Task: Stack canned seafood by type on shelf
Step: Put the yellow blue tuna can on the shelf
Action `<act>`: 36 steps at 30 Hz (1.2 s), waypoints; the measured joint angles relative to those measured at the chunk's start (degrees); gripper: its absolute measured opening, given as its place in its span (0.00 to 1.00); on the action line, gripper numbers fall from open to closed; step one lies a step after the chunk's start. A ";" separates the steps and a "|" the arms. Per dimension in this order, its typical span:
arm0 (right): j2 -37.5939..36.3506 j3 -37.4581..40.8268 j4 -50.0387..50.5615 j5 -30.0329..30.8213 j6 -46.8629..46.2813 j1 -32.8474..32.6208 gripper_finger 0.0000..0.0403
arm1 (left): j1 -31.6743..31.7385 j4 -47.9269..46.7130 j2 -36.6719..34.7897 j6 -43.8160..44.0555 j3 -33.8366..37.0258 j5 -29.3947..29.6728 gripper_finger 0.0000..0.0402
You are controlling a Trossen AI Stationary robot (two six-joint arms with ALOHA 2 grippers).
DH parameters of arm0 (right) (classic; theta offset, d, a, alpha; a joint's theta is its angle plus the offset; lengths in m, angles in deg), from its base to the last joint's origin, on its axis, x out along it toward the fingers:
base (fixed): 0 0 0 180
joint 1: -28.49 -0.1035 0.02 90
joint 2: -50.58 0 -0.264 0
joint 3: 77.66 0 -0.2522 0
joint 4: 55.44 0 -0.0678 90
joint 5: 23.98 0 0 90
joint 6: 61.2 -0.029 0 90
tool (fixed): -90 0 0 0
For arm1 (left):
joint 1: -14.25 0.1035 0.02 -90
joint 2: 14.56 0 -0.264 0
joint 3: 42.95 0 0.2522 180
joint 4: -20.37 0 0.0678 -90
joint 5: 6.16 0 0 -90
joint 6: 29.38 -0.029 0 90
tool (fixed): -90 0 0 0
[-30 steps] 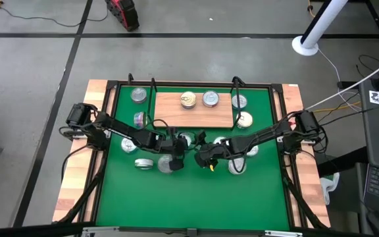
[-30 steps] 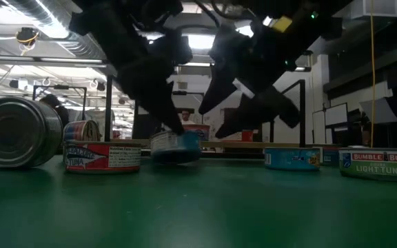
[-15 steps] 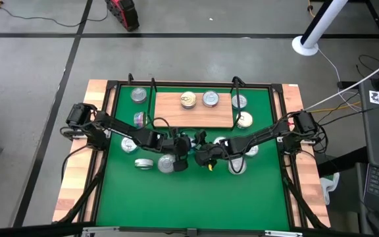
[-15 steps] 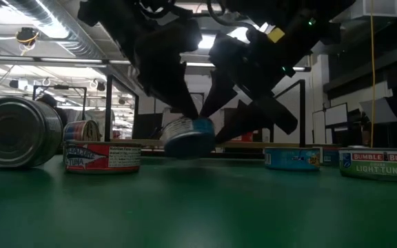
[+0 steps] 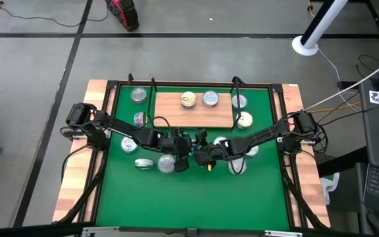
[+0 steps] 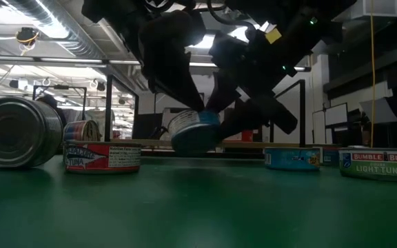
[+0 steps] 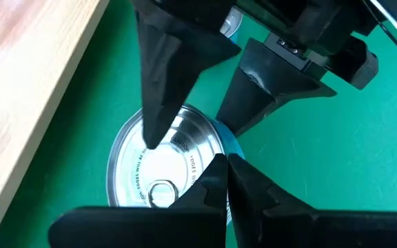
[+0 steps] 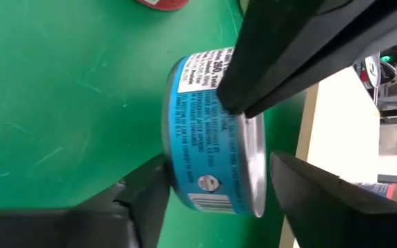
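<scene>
A flat round can (image 6: pixel 195 132) with a silver lid (image 7: pixel 154 172) and a blue side label (image 8: pixel 198 138) hangs tilted just above the green mat (image 5: pixel 189 191), near its middle. My left gripper (image 7: pixel 225 180) is shut on the can. My right gripper (image 8: pixel 219 196) is open. One of its fingers (image 8: pixel 147 196) stands at the can's bottom face and the other (image 8: pixel 322 193) off the lid. Behind them lies the wooden shelf (image 5: pixel 173 115), with a gold-lidded can (image 5: pixel 188 99) and a silver one (image 5: pixel 210 99) on it. My left gripper pinches the can's lid rim (image 7: pixel 202 180) between its two closed fingertips, at one spot on the edge. The fingers (image 8: pixel 281 62) slant down from the table's left side. The can hangs tilted, clear of the mat.
Loose cans lie on the mat around the arms: two (image 5: pixel 144 162) (image 5: pixel 166 164) near the left gripper, one (image 5: pixel 237 166) near the right, and others (image 5: pixel 139 95) (image 5: pixel 244 120) beside the shelf. Black wire posts (image 5: pixel 153 85) stand at the shelf's sides.
My left gripper has risen and drawn toward the right gripper with the blue-label can. The can hung tilted low over the mat and is now lifted higher, tipped up on one side.
</scene>
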 joint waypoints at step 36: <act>0.00 -7.90 -2.83 -0.66 8.11 3.73 0.33 | 0.00 -12.73 -24.07 -6.66 -0.07 -2.12 0.26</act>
